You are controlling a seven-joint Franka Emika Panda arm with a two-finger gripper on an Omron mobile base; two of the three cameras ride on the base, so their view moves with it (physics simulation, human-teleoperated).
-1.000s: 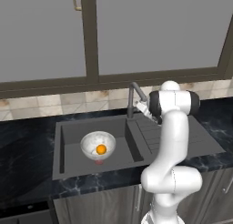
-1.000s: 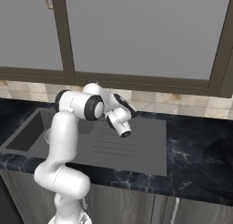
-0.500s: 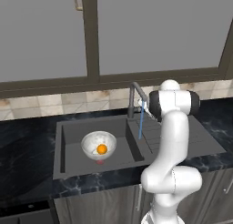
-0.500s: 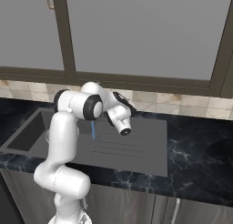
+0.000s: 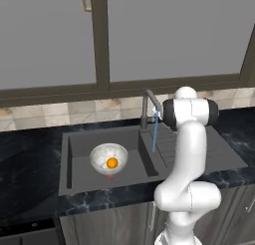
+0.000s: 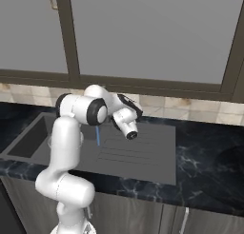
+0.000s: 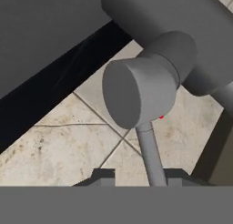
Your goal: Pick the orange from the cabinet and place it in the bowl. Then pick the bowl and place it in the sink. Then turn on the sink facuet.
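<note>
Orange [image 5: 112, 163]: inside the white bowl [image 5: 102, 154], which sits in the sink [image 5: 74, 162] basin. Sink faucet [image 5: 147, 105]: at the sink's back edge, a blue water stream [image 5: 154, 133] falling from its spout. Gripper [image 7: 136, 178]: at the faucet lever [image 7: 151, 157], whose rod runs between the fingertips; whether the jaws clamp it cannot be told. Tiled wall [image 7: 68, 132] behind.

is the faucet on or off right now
On: a thin blue stream runs down from the faucet spout toward the sink.
</note>
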